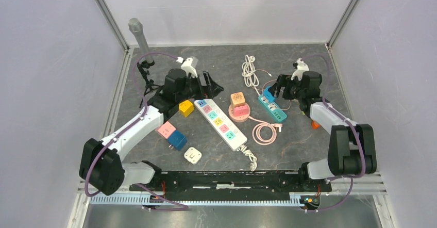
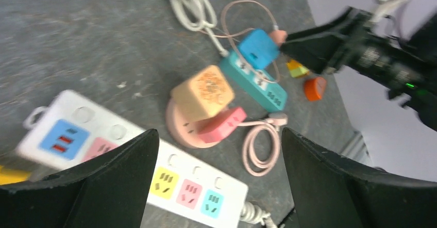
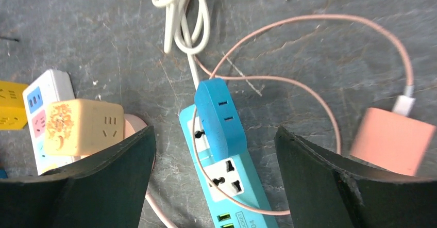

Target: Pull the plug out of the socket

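A blue plug block [image 1: 268, 93] sits plugged into the far end of a teal power strip [image 1: 274, 110]. In the right wrist view the blue plug [image 3: 220, 117] stands on the teal strip [image 3: 229, 184], with a thin pink cable looped over them. My right gripper [image 3: 214, 132] is open, its fingers either side of the plug and strip, apart from both. It shows in the top view [image 1: 278, 86]. An orange cube plug [image 2: 202, 91] and a pink plug [image 2: 221, 125] sit on a round pink socket [image 2: 180, 130]. My left gripper [image 2: 219, 132] is open and empty above the white strip.
A long white power strip [image 1: 221, 124] with coloured outlets lies mid-table. A yellow cube [image 1: 186, 108], a pink and blue block [image 1: 172, 135] and a white adapter [image 1: 192, 155] lie left. A white cable coil [image 1: 251, 70] and a pink cable coil [image 1: 264, 133] lie near the sockets.
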Tool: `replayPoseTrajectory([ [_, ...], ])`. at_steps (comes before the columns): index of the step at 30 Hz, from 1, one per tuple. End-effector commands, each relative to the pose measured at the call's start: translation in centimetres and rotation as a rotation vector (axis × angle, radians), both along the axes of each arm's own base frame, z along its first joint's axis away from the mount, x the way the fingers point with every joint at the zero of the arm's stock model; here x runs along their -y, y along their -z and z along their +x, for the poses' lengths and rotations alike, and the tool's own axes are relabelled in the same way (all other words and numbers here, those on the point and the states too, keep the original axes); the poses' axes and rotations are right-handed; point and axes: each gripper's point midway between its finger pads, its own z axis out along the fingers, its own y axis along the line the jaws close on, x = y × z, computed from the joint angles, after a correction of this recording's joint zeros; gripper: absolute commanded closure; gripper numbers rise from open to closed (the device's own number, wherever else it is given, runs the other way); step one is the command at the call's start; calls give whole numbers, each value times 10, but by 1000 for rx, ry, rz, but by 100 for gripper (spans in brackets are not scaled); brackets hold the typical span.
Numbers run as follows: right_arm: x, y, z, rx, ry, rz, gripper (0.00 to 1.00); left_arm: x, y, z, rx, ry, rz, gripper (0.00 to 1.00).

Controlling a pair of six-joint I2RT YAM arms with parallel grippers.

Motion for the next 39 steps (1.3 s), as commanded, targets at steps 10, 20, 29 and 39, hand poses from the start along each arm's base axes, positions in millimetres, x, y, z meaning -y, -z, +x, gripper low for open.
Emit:
replayPoseTrajectory([
  [10,-24,30,8,-30,-128,66,53,134,-27,-26,-24,241,-116,10],
  [20,16,26,-6,58,87,-63,100,218,13,4,-117,186,-64,35],
  [29,44,24,-20,101,207,-157,100,254,73,19,-188,110,68,60],
  [39,45,34,-22,52,208,-161,93,275,133,30,-301,33,151,65],
])
